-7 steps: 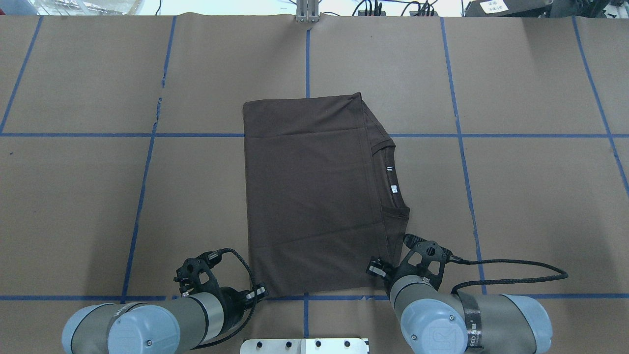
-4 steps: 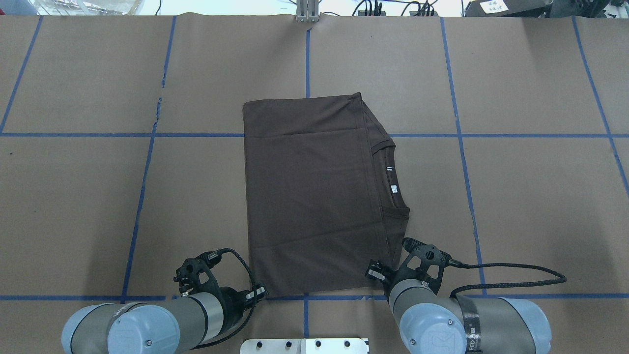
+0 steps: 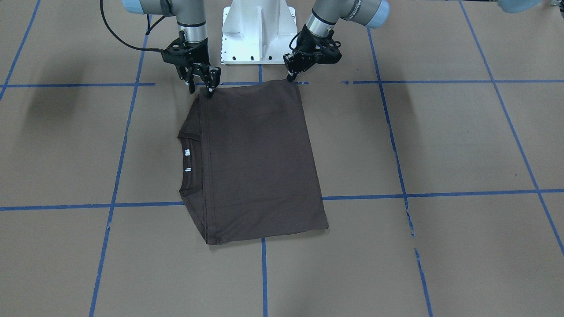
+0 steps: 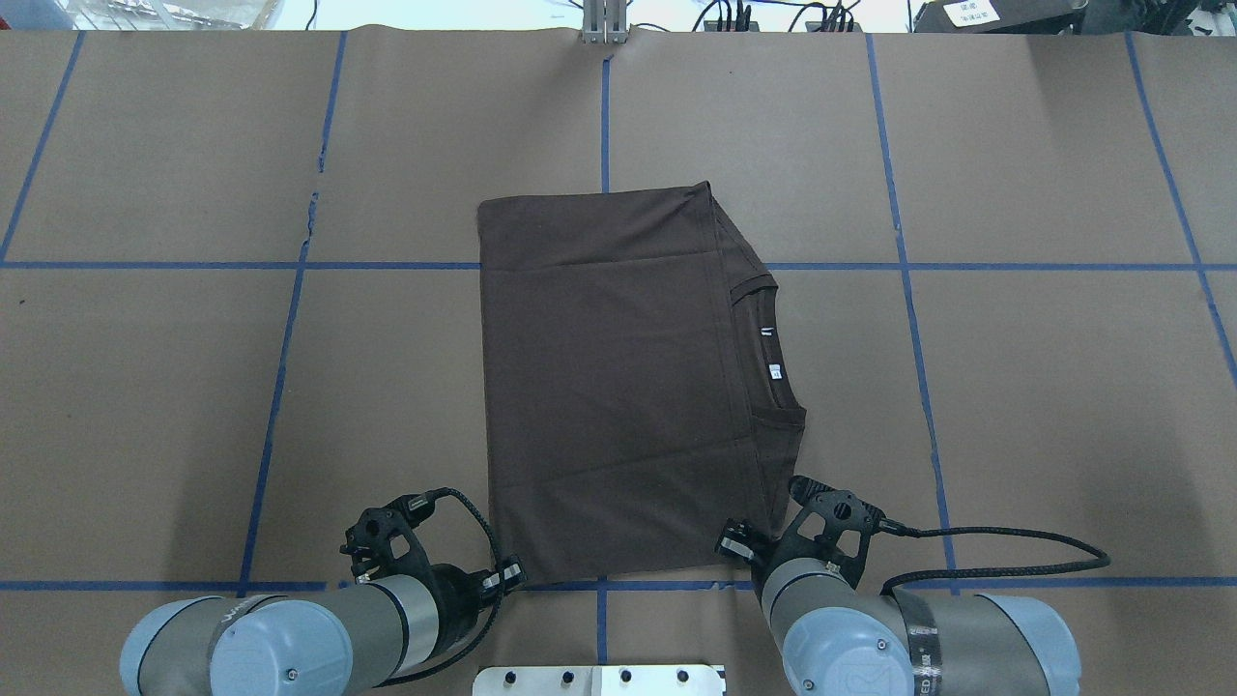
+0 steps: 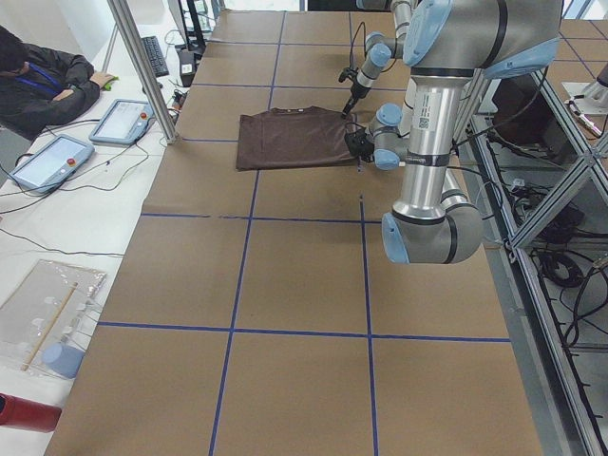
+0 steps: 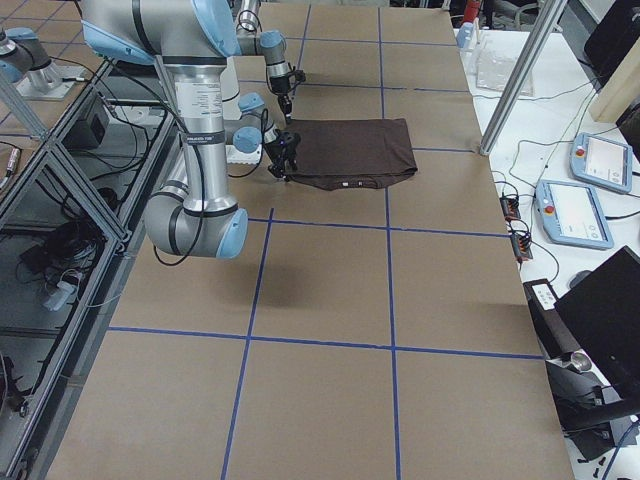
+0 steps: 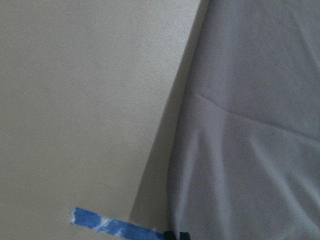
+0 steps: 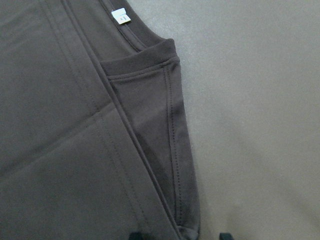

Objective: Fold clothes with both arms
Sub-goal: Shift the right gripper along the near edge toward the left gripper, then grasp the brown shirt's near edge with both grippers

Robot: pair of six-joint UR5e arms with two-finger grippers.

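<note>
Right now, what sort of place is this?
Likely a robotics lab: a left arm and right arm at a T-shirt on a tape-gridded table, with an operator and control tablets alongside.

I see both grey metal jointed arms with light-blue joint caps reaching forward and down from the base. The left arm [image 4: 290, 638] comes in slanted, its wrist tipped down. Its black two-finger left gripper [image 3: 290, 77] points downward with the jaws drawn together into one narrow tip. The right arm [image 4: 870, 633] has its wrist nearly vertical. Its black two-finger right gripper [image 3: 201, 89] hangs tips-down with the fingers [image 8: 224, 236] spread well apart. A black cable [image 4: 1005, 561] loops out sideways from the right wrist.
</note>
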